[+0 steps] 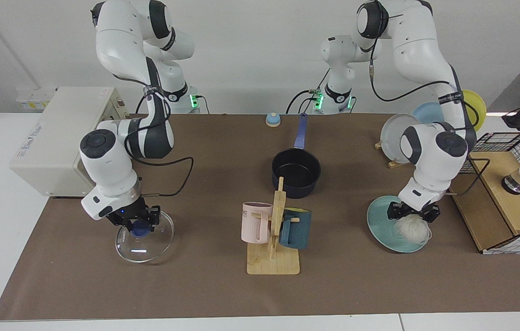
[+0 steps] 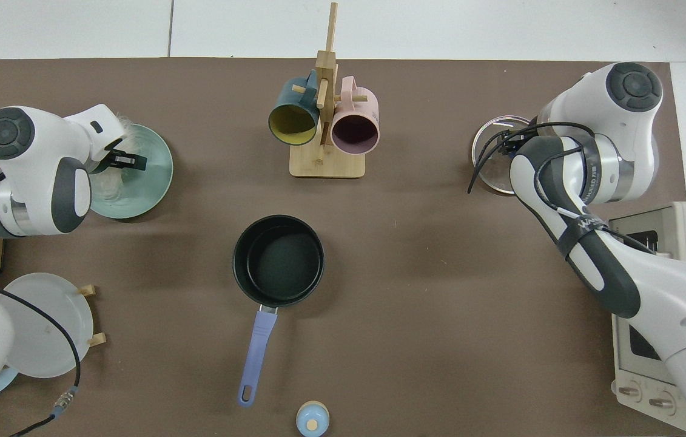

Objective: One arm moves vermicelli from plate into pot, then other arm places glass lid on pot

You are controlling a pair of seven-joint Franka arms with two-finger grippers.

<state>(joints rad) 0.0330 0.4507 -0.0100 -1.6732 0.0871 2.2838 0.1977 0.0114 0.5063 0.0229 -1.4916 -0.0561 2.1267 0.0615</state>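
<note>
Vermicelli [image 1: 410, 229] gripped, lid knob clamped.
Left end effector [image 1: 413, 214] pinches the white bundle over the plate [image 1: 381, 227], well to the side of the empty pot [image 1: 296, 172]; right end effector [image 1: 138, 222], opposite the pot, grips the glass lid [image 1: 144, 238] by its blue knob, lid tilted.

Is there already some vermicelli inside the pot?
No, in the top view the pot shows only its bare black inside, and the vermicelli is at the left pincer over the plate.
</note>
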